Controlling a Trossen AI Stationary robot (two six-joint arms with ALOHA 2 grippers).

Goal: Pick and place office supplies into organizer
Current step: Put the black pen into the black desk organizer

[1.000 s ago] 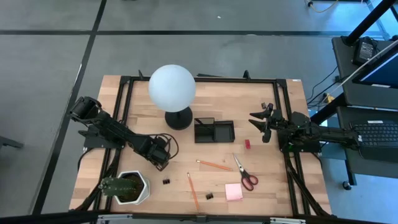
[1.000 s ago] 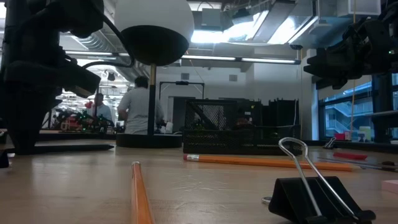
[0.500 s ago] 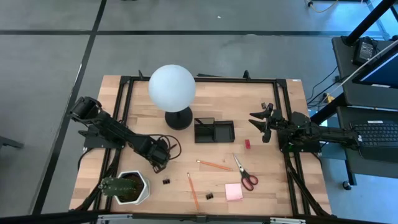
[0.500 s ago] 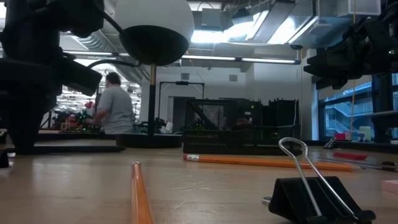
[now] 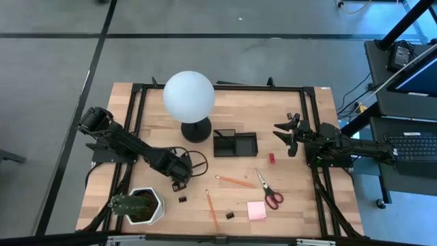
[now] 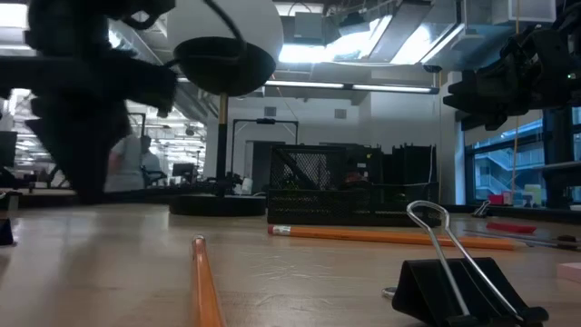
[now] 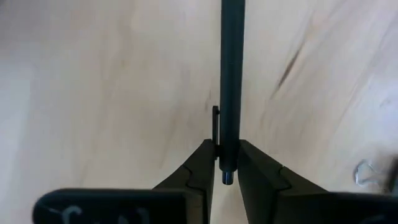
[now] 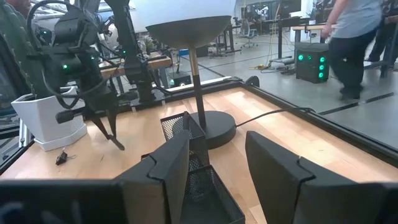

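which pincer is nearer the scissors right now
Right. The right pincer hangs open over the table's far right side, just beyond the scissors with the red block between them. The left pincer, shut on a black pen, is farther off, across the table's middle.

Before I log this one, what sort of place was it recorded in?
Probably an open robotics lab or workshop. Beyond the wooden table, the right wrist view shows a person walking past other benches on a bare floor, and the low view shows exposed ceiling ducts with strip lights.
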